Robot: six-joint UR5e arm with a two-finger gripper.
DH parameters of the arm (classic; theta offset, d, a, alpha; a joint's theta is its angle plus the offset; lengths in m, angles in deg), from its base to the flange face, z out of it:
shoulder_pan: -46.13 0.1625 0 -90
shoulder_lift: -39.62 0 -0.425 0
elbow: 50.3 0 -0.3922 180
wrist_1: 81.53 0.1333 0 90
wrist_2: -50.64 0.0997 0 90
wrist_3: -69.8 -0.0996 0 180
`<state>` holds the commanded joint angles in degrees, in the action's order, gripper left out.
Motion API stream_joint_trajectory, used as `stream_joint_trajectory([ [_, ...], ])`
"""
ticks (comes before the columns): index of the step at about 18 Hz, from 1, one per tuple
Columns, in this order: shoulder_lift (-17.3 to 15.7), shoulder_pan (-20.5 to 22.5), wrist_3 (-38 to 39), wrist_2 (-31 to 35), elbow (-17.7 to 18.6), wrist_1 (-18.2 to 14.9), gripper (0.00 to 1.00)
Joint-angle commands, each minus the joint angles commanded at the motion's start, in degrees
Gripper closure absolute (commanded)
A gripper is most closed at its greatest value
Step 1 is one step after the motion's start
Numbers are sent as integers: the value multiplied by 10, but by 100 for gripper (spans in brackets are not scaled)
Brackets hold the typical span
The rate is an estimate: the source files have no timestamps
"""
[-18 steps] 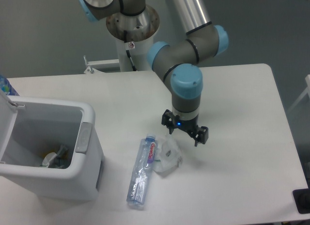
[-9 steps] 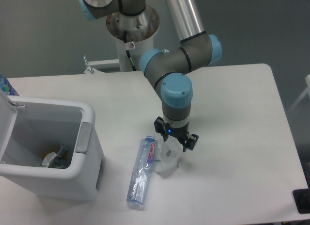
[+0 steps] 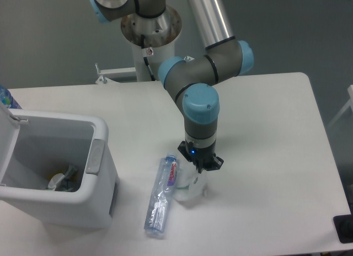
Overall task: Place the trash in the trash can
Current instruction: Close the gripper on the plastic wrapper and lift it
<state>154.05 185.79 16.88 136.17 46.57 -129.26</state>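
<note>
Two trash things lie right of the trash can. The gripper sits on the wrapper; I cannot tell if it pinches. It might bump the bottle.

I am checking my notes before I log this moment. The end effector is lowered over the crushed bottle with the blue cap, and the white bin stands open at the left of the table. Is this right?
Not quite. The camera view shows the end effector lowered over the crumpled wrapper, not the crushed bottle, which lies untouched beside it. The white bin does stand open at the left.
</note>
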Motion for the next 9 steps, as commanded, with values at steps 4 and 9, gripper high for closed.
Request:
stream_joint_trajectory([
  [4, 0, 7, 42, -62, -33, 0, 100],
  [9, -11, 19, 80, -111, -66, 0, 100],
])
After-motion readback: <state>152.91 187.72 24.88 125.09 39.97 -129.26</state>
